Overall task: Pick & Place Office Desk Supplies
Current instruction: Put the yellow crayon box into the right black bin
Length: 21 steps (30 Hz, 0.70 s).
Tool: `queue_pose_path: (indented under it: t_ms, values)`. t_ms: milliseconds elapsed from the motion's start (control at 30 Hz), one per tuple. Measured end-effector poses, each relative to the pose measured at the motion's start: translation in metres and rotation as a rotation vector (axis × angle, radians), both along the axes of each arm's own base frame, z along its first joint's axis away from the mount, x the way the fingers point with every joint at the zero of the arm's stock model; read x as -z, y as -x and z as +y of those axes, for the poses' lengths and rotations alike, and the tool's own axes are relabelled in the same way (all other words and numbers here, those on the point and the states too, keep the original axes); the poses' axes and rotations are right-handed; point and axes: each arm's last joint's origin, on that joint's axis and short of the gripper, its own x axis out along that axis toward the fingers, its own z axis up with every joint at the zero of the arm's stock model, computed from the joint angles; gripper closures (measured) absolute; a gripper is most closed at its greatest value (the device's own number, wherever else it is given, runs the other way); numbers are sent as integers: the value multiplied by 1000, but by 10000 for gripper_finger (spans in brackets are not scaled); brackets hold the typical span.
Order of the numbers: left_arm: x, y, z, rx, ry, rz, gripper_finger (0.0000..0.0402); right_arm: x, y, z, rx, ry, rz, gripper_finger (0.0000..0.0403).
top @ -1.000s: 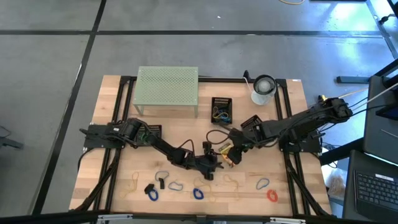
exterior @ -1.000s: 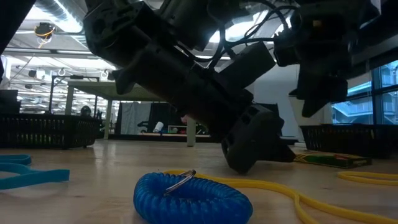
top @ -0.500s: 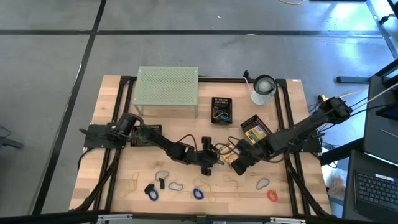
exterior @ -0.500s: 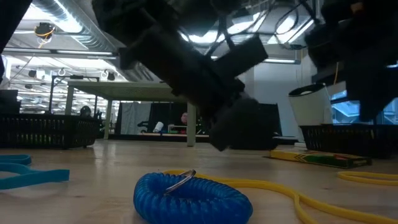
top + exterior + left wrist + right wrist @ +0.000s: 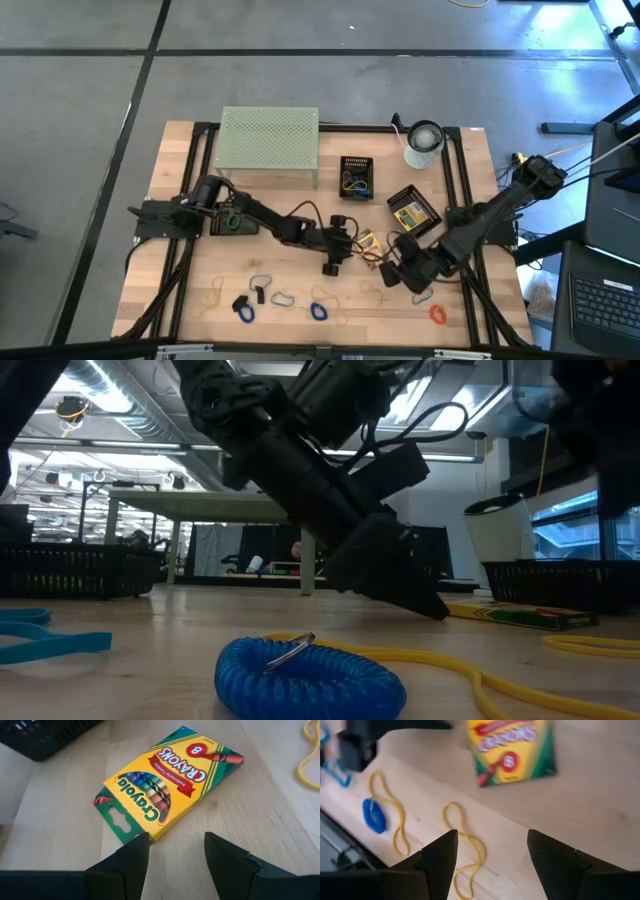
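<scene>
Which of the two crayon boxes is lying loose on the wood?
The crayon box between the two grippers lies flat on the bare table. The other crayon box sits in a black tray.

On the table [image 5: 180, 150], the mesh stand [image 5: 269, 140] sits at the rear left, the white bin [image 5: 423, 143] rear right, a small basket [image 5: 356, 176] between them, one crayon box [image 5: 361, 243] at centre, loop clips [image 5: 318, 311] along the front edge.

mesh stand [image 5: 269, 139] back-left | white bin [image 5: 424, 144] back-right | wooden table [image 5: 180, 160]
</scene>
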Motion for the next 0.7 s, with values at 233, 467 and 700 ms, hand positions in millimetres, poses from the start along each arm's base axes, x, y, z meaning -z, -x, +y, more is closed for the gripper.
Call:
queue_pose_path:
  t_ms: [233, 467, 700]
  values:
    - [1, 0, 2, 26, 6, 6, 217, 25, 25, 5, 225, -83, -1, 160]
    - [1, -1, 4, 31, 14, 9, 217, 43, 34, -6, 324, -57, -29, 160]
    - [1, -2, 3, 67, 46, -8, 217, 56, 36, -17, 341, -33, -70, 160]
